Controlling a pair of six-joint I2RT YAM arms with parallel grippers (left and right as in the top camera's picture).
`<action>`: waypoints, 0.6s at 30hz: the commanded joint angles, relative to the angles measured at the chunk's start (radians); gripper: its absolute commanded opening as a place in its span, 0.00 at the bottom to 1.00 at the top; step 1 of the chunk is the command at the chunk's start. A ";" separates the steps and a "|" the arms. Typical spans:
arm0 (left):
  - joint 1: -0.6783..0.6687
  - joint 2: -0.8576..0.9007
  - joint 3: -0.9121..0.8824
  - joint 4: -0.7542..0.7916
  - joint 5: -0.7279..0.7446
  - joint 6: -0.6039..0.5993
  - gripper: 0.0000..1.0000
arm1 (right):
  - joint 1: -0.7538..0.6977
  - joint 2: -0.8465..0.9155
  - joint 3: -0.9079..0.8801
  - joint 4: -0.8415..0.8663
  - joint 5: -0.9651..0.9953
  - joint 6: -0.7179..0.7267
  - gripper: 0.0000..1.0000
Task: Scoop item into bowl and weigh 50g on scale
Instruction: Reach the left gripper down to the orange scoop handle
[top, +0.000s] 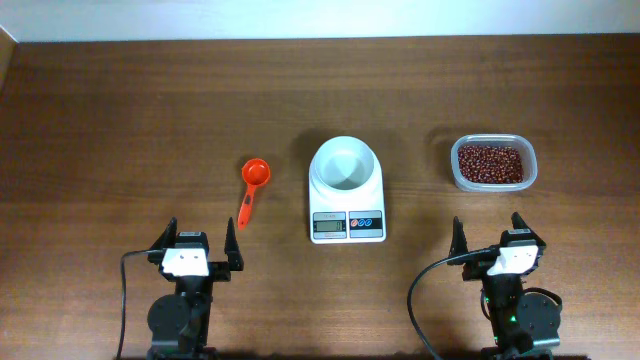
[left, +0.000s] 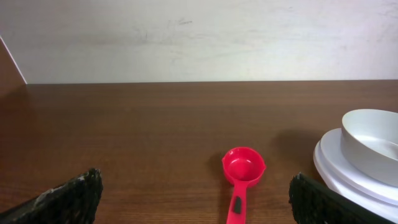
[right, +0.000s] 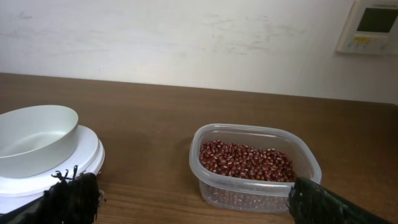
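Scale: the scale (top: 347, 226) lies mid-worktop (top: 120, 120) with its display towards the arms; the digits are too small to read.
Bowl: the white bowl (top: 346, 167) sits on the scale's platform and is empty, probably so the beans can be weighed as they drop in.
Beans: the maroon beans (top: 490, 164) all lie in a clear tub (top: 531, 176) well to the right of the scale, in front of the right arm.
Scoop: a red scoop (top: 257, 172) lies flat, left of the scale, cup away from the arms and handle towards the left arm (top: 186, 262), which makes the handle easy to pick up.
Left jaws: spread wide, holding nothing, raised at the near edge and in line with the scoop.
Right jaws: spread wide, holding nothing, facing the tub.
Stage: seemingly the start, with no beans moved.
Next move: probably the left jaws pinch the scoop's handle. The tub is on the right side of the scale, so the right arm may have to bring it nearer or steady it.
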 joint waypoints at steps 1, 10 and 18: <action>-0.004 -0.002 -0.002 -0.003 -0.004 0.012 0.99 | 0.005 -0.009 -0.005 -0.008 -0.001 -0.004 0.99; -0.004 -0.001 -0.002 -0.004 -0.004 0.012 0.99 | 0.005 -0.009 -0.005 -0.008 -0.001 -0.004 0.99; -0.004 -0.001 0.042 -0.056 0.143 -0.048 0.99 | 0.005 -0.009 -0.005 -0.008 -0.001 -0.004 0.99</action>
